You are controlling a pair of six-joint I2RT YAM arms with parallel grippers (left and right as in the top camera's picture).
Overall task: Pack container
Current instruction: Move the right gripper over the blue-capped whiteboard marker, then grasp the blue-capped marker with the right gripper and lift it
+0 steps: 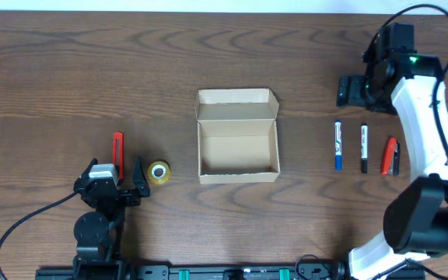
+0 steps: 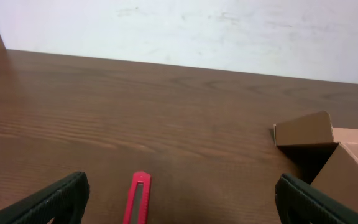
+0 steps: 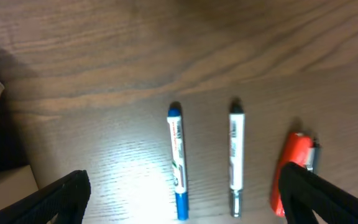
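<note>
The container (image 1: 237, 148) is a tan cardboard box, open and empty, at the table's middle with its flap lid folded back; a corner shows in the left wrist view (image 2: 328, 155). My left gripper (image 1: 115, 185) is open at the front left, over a red utility knife (image 1: 117, 148), which lies between its fingers in the left wrist view (image 2: 138, 199). My right gripper (image 1: 354, 91) is open at the far right, above a blue marker (image 1: 337, 145) (image 3: 177, 160), a black marker (image 1: 364, 148) (image 3: 235, 157) and a red stapler (image 1: 390, 155) (image 3: 293, 171).
A small roll of yellow tape (image 1: 159, 172) lies left of the box, beside my left gripper. The right arm's white links (image 1: 426, 117) reach over the table's right side. A white wall (image 2: 185, 28) stands behind the far edge.
</note>
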